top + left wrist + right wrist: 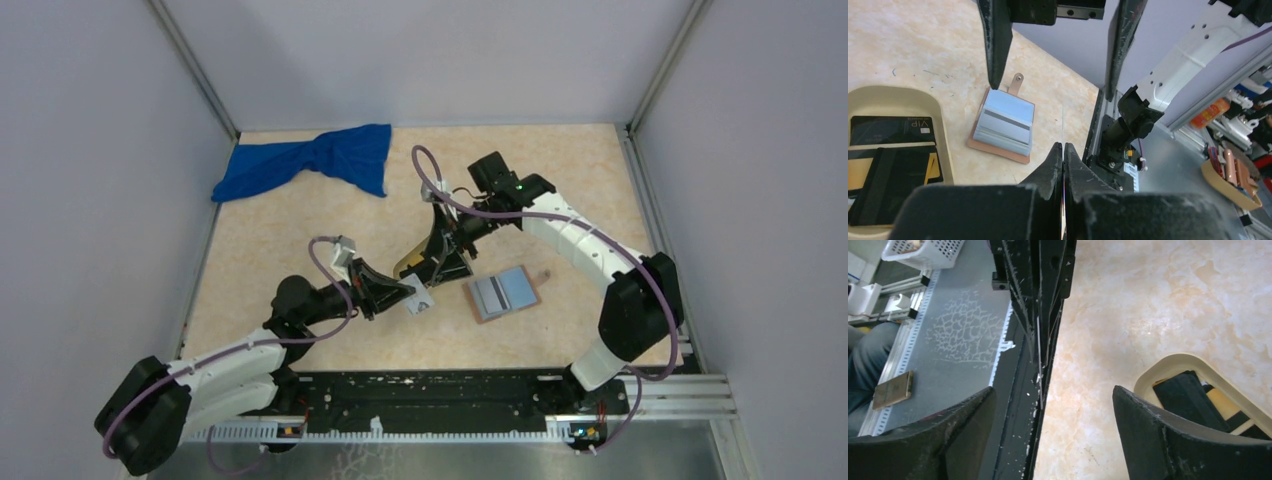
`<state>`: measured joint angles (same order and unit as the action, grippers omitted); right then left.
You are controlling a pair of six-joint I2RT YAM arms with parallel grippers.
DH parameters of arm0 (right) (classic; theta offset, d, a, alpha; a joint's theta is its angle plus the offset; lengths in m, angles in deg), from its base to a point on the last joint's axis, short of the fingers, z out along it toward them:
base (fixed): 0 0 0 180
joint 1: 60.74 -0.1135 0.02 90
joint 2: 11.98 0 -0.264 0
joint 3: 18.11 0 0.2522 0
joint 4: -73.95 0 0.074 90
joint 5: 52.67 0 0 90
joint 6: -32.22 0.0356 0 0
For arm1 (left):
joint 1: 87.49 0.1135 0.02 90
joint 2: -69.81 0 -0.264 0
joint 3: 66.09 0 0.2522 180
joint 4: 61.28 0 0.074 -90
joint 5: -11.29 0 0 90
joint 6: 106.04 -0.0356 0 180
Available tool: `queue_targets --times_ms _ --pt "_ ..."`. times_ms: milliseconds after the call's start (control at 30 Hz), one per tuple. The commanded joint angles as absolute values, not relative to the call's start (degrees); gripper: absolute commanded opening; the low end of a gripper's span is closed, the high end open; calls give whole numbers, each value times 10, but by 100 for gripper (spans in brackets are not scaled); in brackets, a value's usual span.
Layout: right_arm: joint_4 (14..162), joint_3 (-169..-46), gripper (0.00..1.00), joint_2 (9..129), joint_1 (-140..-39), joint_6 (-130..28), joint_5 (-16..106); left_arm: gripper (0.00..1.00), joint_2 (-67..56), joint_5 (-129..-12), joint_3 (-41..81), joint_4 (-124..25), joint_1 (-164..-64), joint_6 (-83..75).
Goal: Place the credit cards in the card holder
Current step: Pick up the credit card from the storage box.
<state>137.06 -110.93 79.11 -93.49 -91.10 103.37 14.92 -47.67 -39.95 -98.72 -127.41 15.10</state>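
I had the left gripper pinched fully closed on the grey card, which it held clear of the counter, just left of the card holder in the top view and not touching it. From the left wrist camera the card showed only as a thin edge-on line rising from between the closed fingertips of that gripper, with the card holder lying beyond and to the left of it. The card holder lay opened flat on the counter, blue-grey inside facing up with its slots showing and the reddish-brown cover visible around the rim, its little strap pointing to the right. The right gripper hung left of the card holder and slightly farther back, its fingers spread wide and holding nothing. In the right wrist view the right gripper straddled the grey card and the left gripper's fingers without touching the card. The oval tan tray sat on the counter to the left of the card holder, near but apart from it. The black card lay flat inside the tray beside a black banded case. A crumpled blue cloth lay well apart from the card holder, at the far left of the counter.
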Motion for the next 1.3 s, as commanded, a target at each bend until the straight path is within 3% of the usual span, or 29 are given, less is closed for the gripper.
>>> queue_targets --times_ms 0,167,267,333,400,533,600,633,700,767,967,1100,1167,1267 --pt "1293 -1071 94 756 -938 -907 1108 0 179 -555 -440 -1130 -1269 222" --pt "1241 -1043 98 760 -964 -876 1091 0 184 -593 -453 -1166 -1270 222" --pt "1234 -1045 91 770 -974 -868 1081 0 177 -604 -458 -1185 -1269 222" --pt "1230 -1047 74 774 -977 -860 1082 0 172 -606 -457 -1188 -1269 254" --pt "1220 -1048 49 774 -978 -846 1079 0 164 -605 -455 -1189 -1269 255" --pt "1197 -1043 20 774 -979 -820 1068 0 152 -604 -451 -1190 -1269 255" --pt "1209 -1051 3 779 -979 -826 1062 9 153 -595 -448 -1184 -1269 249" --pt "1225 -1060 0 782 -979 -837 1057 17 157 -585 -447 -1178 -1268 243" --pt "1289 -1088 0 794 -979 -892 1052 33 180 -556 -438 -1116 -1263 226" --pt "1391 -1126 0 809 -979 -977 1050 40 212 -539 -418 -1019 -1258 197" --pt "1496 -1167 0 842 -979 -1078 1060 43 284 -511 -366 -818 -1255 103" --pt "1510 -1170 0 841 -979 -1093 1063 40 282 -496 -352 -785 -1253 85" --pt "1512 -1171 0 842 -979 -1097 1062 26 270 -488 -348 -789 -1252 85" --pt "1513 -1172 0 842 -979 -1097 1057 18 253 -463 -340 -798 -1252 84"
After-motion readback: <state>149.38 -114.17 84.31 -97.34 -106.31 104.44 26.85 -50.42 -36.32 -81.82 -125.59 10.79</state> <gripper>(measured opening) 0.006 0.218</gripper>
